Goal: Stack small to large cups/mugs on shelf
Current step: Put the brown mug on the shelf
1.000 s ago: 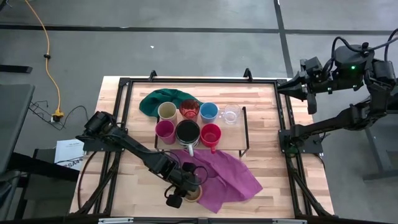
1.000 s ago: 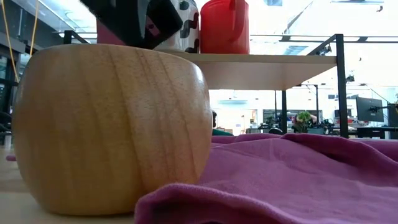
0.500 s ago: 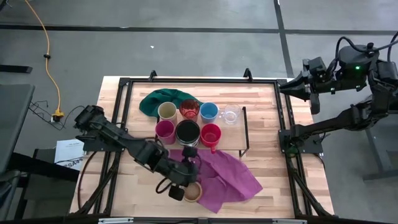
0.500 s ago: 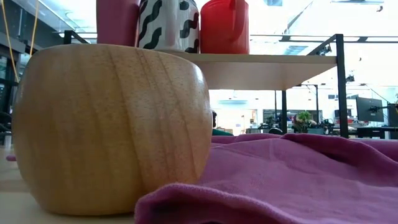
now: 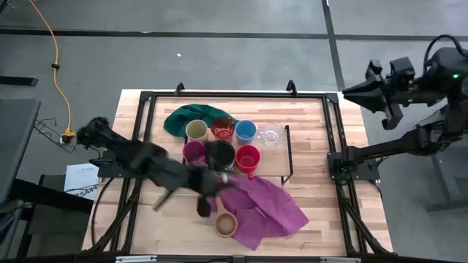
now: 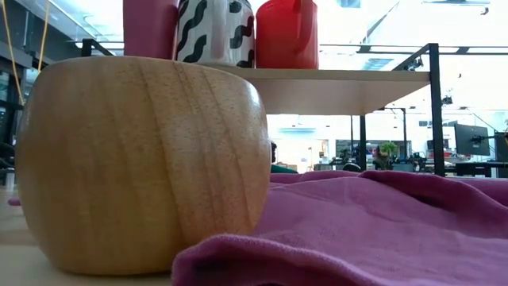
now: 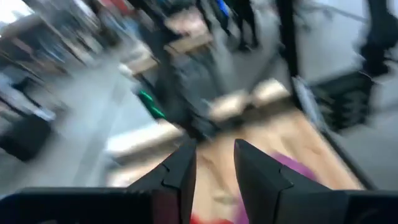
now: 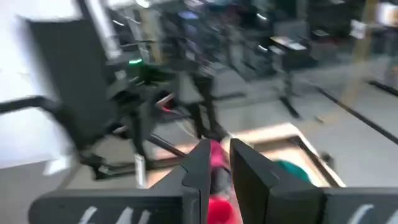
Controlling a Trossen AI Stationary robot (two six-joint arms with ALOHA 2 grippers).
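Note:
The tan wooden cup (image 5: 225,224) (image 6: 143,159) stands upright on the tabletop, against the near edge of the purple cloth (image 5: 265,208). On the shelf (image 5: 275,158) (image 6: 341,86) stand the cream (image 5: 196,131), translucent red (image 5: 222,128), blue (image 5: 245,131), clear glass (image 5: 271,134), magenta (image 5: 193,152), striped (image 5: 219,155) and red handled (image 5: 248,158) cups. My left gripper (image 5: 210,188) (image 7: 215,163), blurred, hangs open above the table between the shelf and the wooden cup, holding nothing. My right gripper (image 5: 346,90) (image 8: 219,163) is raised beyond the table's far right corner, its fingers a little apart with nothing between them.
A green cloth (image 5: 191,117) lies behind the shelf at the far left. The purple cloth (image 6: 373,230) spreads from the shelf's near edge toward the table's near right. A black frame (image 5: 234,95) rims the table. Bare wood (image 5: 314,131) shows right of the shelf.
My left gripper has risen from the wooden cup and swung toward the shelf, tipping from pointing down to nearly level. The wooden cup stays upright where it was. My right gripper has drawn back a little toward the right.

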